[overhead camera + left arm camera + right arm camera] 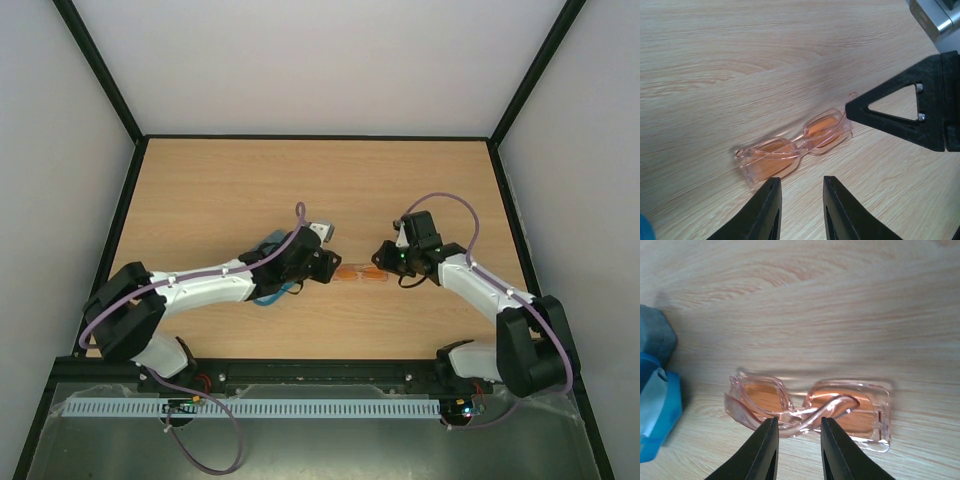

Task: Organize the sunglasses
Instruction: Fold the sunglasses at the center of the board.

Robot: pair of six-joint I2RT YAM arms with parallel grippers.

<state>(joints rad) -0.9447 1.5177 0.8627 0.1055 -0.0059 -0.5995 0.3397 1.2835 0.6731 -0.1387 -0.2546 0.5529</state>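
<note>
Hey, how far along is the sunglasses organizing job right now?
Done: nothing visibly. The folded clear-framed sunglasses with orange lenses lie loose on the wooden table. In hand: the left gripper and right gripper both hover open at them, neither gripping. Still to do: grasping them and putting them away, perhaps in the blue case nearby.
</note>
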